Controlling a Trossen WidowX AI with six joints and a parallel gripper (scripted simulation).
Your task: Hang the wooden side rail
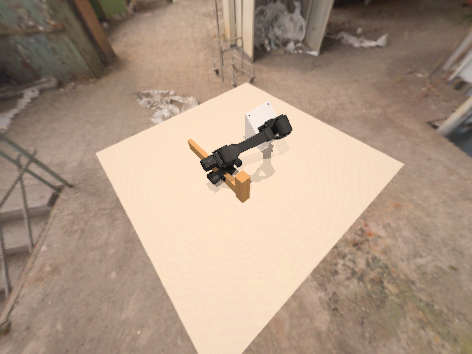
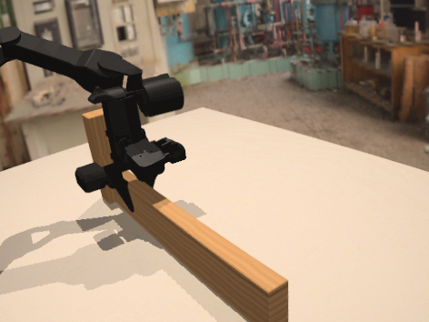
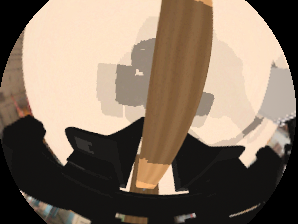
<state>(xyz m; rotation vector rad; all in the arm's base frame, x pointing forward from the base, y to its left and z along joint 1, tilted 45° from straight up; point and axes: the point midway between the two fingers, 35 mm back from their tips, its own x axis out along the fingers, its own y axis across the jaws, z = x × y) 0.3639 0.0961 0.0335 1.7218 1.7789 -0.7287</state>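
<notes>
The wooden rail [image 1: 197,149] [image 2: 204,255] [image 3: 180,75] stands on edge, its long side running away from the upright headboard post [image 1: 242,187] [image 2: 94,136]. My gripper [image 1: 226,173] [image 2: 143,196] [image 3: 156,121] is shut on the rail near its post end, one finger on each side. In the top view the rail's near end is at or very close to the post. The hooks, the pins and the slot are hidden, so I cannot tell whether the hooks sit on the pins. The underside of the far end is cut off in the exterior view.
The pale table top [image 1: 215,260] [image 2: 318,205] lies under the rail and post. A white block [image 1: 260,116] stands by the arm's base at the back in the top view. The arm reaches over from there, and its shadows fall beside the rail.
</notes>
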